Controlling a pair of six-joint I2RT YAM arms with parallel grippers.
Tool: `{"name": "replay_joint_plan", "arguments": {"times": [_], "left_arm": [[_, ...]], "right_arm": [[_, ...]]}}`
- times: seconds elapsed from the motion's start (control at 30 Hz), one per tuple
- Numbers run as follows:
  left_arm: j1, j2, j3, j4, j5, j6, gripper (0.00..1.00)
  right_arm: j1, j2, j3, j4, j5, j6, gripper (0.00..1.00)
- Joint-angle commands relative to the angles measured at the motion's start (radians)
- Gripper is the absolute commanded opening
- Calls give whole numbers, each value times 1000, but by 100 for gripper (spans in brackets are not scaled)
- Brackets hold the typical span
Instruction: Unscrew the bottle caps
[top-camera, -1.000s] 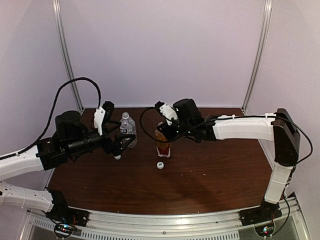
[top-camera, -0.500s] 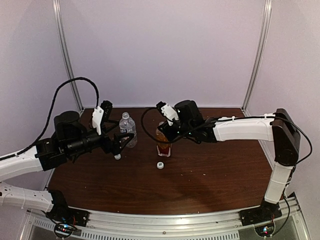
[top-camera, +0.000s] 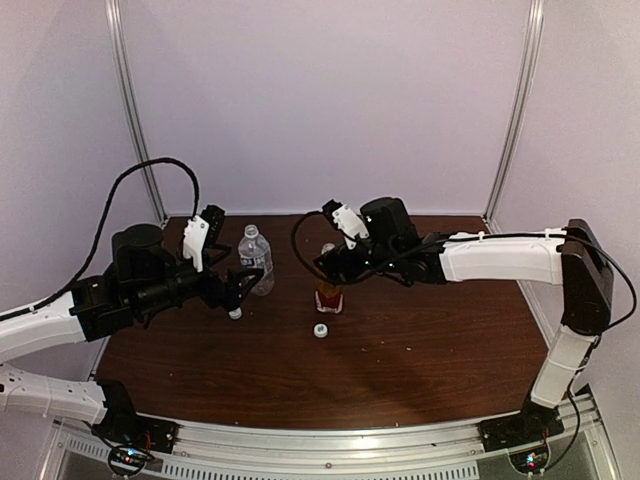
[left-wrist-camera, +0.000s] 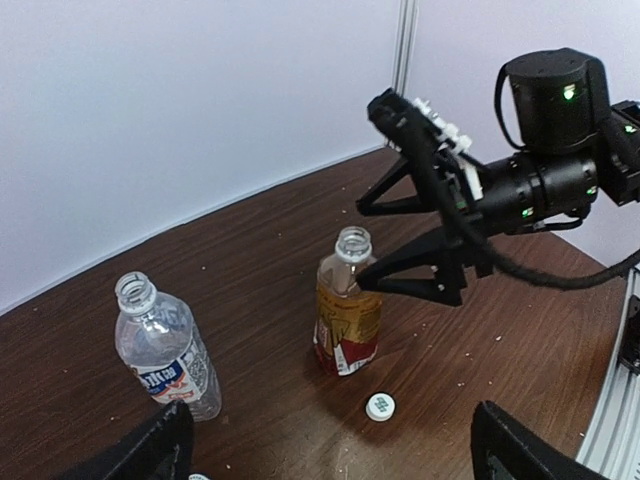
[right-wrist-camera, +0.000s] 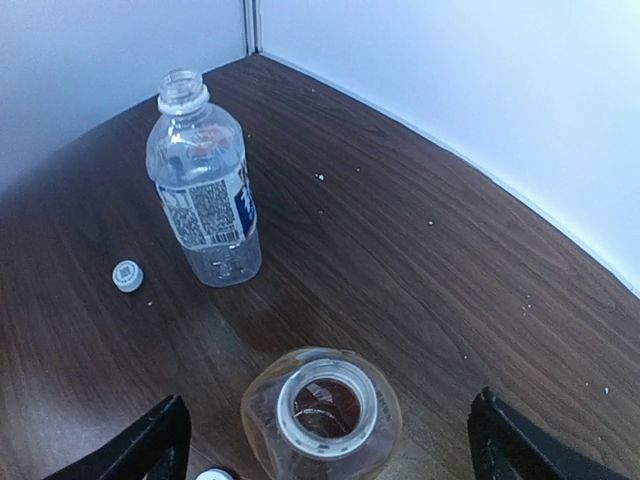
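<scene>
Both bottles stand upright with bare necks. The clear bottle is back left, and the amber bottle is mid-table. One white cap lies in front of the amber bottle. A second white cap lies near the clear bottle. My right gripper is open, its fingers on either side of the amber bottle's neck without touching it. My left gripper is open and empty, just left of the clear bottle.
The dark wooden table has white walls close behind it and metal posts at the back corners. Small crumbs dot the surface. A black cable loops above my left arm.
My right gripper has opened around the amber bottle's neck, and its arm has drawn back a little to the right. The left arm has barely moved.
</scene>
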Motion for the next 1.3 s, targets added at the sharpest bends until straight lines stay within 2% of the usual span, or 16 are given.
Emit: {"name": "replay_joint_plan", "arguments": {"times": [0.0,0.33,0.6,1.0,1.27], "left_arm": [[2,-17,39,-43,-116,-9,98],[13,-30,66,-141,-367,-56,98],[50,-30,94,-179,-426,-48,98],[264,-27,177,-241,-281,-7,98],[313,-38,191,-221,-280,59,98]], "right_arm": [[-6,-110,-32,-16,-1,33,100],[-29,-282,-63,-238,99,58,100],[-98,-425,-135,-304,120,63,100],[-221,-641,-243,-308,147,46,100],[-229,-731,-331,-259,242,60,100]]}}
